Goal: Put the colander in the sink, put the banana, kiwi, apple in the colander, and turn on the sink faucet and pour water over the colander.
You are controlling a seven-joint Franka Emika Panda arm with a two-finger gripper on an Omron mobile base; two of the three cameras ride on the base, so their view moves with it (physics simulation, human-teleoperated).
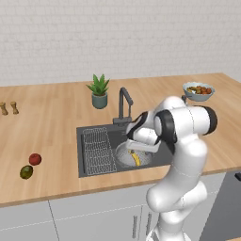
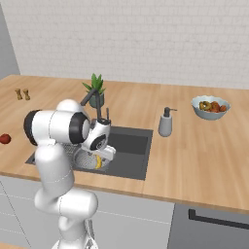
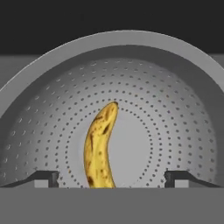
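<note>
The colander (image 3: 175, 113) sits in the dark sink (image 1: 117, 137), right of centre. The banana (image 3: 99, 148), yellow with dark spots, lies on the colander's perforated bottom; it also shows as the banana (image 1: 135, 158) and the banana (image 2: 98, 163) in the base views. My gripper (image 3: 111, 177) hangs open just above it, one fingertip wide on each side, neither touching the fruit. The apple (image 1: 35, 159) and the kiwi (image 1: 26, 172) lie side by side on the counter left of the sink. The faucet (image 1: 123, 101) stands behind the basin.
A flat wire rack (image 1: 99, 150) fills the sink's left part. A potted plant (image 1: 99, 92) stands behind the sink, a soap dispenser (image 2: 166, 122) to its right, a bowl of mixed fruit (image 1: 198, 91) farther right. Two small shakers (image 1: 8, 108) stand far left.
</note>
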